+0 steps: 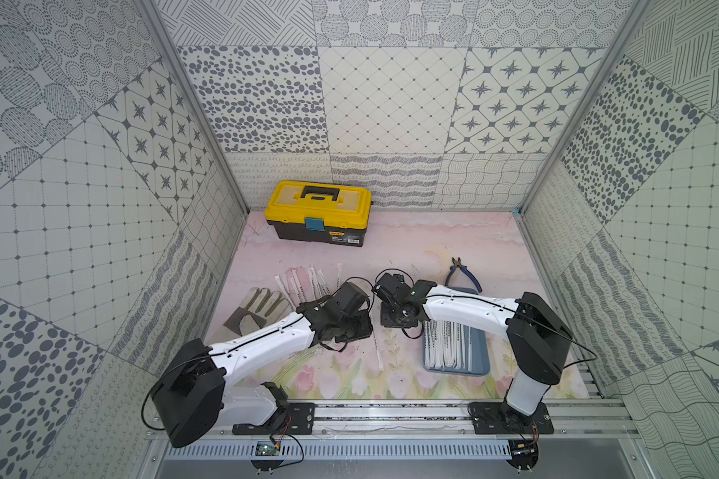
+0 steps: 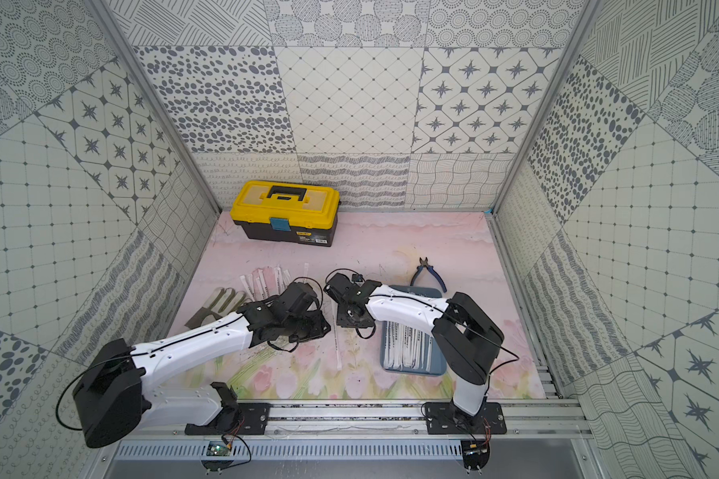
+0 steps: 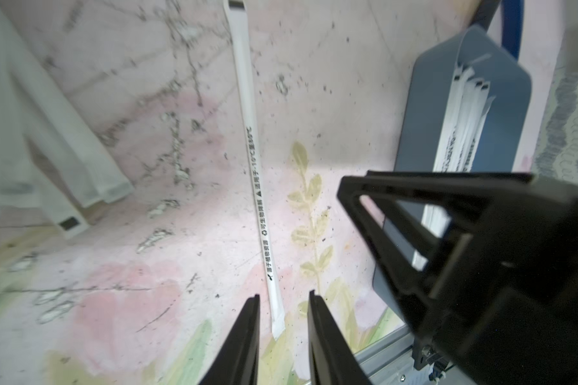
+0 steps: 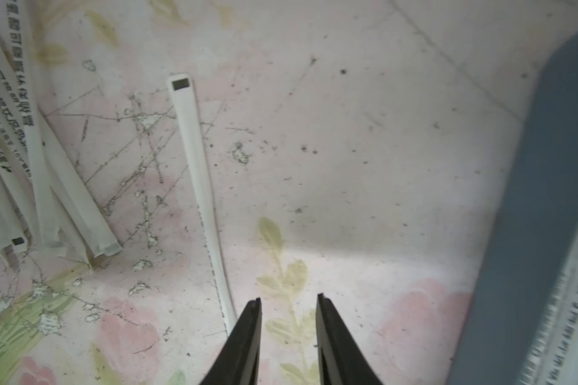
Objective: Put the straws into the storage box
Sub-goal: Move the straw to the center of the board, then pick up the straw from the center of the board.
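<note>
Partly hidden | storage box (image 1: 482, 352) under right arm (image 1: 465, 309) | straws (image 1: 295, 280) behind left arm (image 1: 262, 340)

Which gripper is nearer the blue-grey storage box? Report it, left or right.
Right. The right gripper hangs over the mat just beside the storage box; the left gripper sits farther off, on the right one's far side, above a lone straw's end.

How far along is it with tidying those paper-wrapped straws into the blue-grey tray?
Partly done: a stack of white paper-wrapped straws already lies in the shallow blue-grey plastic tray. In hand: nothing; the left pincer and right pincer are both open and empty, near one loose straw on the mat. To do: that straw and the fanned bunch beside the grey work glove.
</note>
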`<state>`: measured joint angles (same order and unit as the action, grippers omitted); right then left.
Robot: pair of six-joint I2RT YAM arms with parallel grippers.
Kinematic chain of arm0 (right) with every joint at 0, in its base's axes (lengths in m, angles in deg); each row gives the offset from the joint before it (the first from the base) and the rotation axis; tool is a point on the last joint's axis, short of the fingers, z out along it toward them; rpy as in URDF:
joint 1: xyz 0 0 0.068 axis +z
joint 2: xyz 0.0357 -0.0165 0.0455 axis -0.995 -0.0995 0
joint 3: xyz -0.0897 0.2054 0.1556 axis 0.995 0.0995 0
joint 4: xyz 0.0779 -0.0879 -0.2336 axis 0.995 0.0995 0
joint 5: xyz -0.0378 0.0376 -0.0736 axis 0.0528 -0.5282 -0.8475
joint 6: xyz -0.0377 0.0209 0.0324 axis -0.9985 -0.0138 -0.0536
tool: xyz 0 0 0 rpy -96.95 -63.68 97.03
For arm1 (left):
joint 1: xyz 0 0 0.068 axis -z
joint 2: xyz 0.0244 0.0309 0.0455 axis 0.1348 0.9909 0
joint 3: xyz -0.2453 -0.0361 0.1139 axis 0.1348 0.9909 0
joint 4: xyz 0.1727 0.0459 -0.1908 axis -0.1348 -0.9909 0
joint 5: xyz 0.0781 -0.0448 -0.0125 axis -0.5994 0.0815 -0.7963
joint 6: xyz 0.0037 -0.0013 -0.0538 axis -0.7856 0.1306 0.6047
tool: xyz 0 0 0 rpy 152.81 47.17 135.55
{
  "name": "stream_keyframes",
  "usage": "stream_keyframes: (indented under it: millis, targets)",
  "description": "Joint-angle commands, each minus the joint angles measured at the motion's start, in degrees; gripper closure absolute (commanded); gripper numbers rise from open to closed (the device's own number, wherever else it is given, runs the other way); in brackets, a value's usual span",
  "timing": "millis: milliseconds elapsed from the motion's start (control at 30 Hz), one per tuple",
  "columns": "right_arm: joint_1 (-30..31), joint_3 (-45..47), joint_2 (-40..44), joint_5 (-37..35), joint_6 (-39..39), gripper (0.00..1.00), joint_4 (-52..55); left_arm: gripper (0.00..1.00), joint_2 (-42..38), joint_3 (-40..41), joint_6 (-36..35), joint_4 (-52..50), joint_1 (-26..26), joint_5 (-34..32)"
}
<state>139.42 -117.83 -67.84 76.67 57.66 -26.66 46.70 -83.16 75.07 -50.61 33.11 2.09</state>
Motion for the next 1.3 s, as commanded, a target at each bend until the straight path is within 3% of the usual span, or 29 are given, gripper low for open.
stream_keyframes:
  millis: [0, 100, 300, 667, 800, 933, 1033, 1100, 1267]
  targets:
    - [2.52, -4.84, -4.02, -0.55, -1.94, 0.68, 1.09, 0.70, -5.70, -1.69, -7.67, -11.01, -7.14, -8.29]
    - [4.37, -8.24, -7.35, -0.82, -4.15, 0.68, 2.84, 0.69, -7.68, -2.37, -10.32, -11.17, -10.61, -10.26]
    - [4.70, -11.95, -13.16, -1.16, -5.71, 0.69, 4.71, 0.69, -6.56, -3.30, -11.15, -9.82, -12.21, -9.33]
    - [3.93, -11.54, -13.86, -0.57, -5.25, 0.85, 4.78, 0.69, -7.88, -2.79, -11.63, -10.27, -12.80, -10.42]
    - [3.47, -7.96, -5.18, -2.21, -7.09, 0.89, 3.00, 0.69, -10.35, -4.40, -14.08, -12.54, -15.10, -12.89]
    - [0.33, -0.14, 6.72, 1.27, -11.23, 0.92, 1.76, 0.67, -12.07, -6.63, -16.91, -11.55, -15.72, -18.76]
    - [-4.92, 8.21, 17.50, 4.99, -13.55, 0.93, 2.86, 0.67, -11.08, -7.54, -17.48, -6.54, -15.40, -14.64]
    - [-9.81, 12.72, 24.61, 4.39, -14.89, 0.93, 7.29, 0.66, -9.29, -7.26, -16.88, -1.35, -12.55, -9.86]
    - [-26.21, 21.84, 35.49, 1.65, -18.25, 0.93, 15.13, 0.64, -0.13, -10.26, -18.29, 5.98, 0.97, -9.61]
